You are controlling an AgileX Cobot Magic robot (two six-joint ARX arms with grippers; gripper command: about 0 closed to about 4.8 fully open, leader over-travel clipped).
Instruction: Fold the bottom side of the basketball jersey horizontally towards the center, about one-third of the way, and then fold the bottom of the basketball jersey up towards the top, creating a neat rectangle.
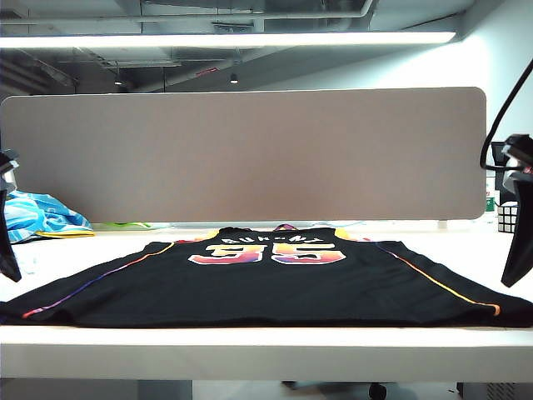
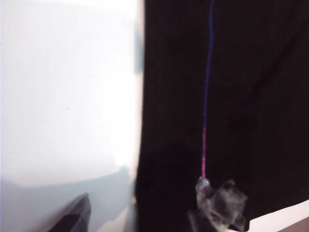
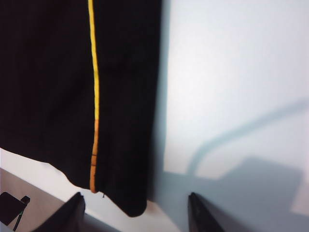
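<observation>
Jersey (image 1: pixel 275 283) lies flat and unfolded on the surface (image 1: pixel 266 346); left claw (image 2: pixel 140 217) and right claw (image 3: pixel 135 212), both released and empty, straddle its near corners, neither fold begun.

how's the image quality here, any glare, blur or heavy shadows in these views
Exterior view: ceiling light strip glares, basketball jersey fairly sharp. Left wrist view: table washed out, left gripper blurred. Right wrist view: softly blurred, right gripper casts shadows on the table.

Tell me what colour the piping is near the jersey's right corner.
Yellow, turning orange toward the hem of the jersey; the piping shows best in the right wrist view.
</observation>
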